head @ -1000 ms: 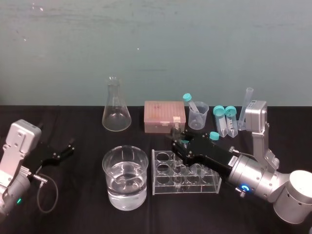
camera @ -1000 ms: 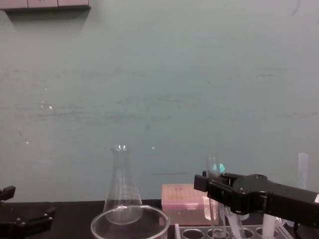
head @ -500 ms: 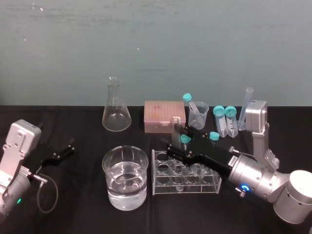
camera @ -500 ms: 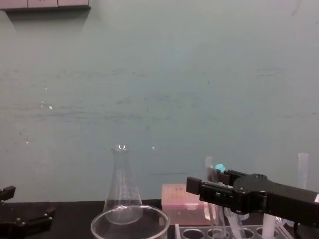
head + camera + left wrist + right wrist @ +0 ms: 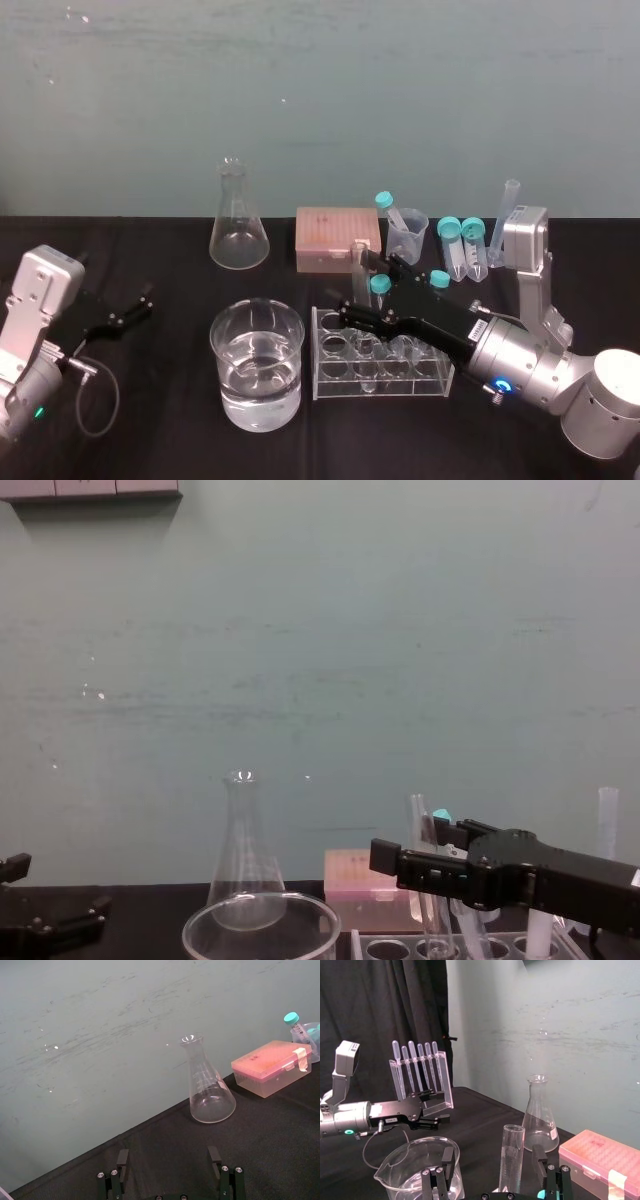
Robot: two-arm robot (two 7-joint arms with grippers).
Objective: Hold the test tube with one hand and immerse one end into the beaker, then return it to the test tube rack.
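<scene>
**No legible text in any view**

Inspection is finding no word, number, brand or sign that can be read.

- The conical flask (image 5: 210, 1087) is carrying faint printed graduation marks on its wall, but no figure is resolving (in the right wrist view the same print is showing as a pale patch low on the glass).
- A small white label (image 5: 478, 328) is sitting on the right forearm (image 5: 445, 320), and its print is too small to make out.
- The left forearm (image 5: 400, 1109) is bearing a similar pale strip, also unreadable.
</scene>
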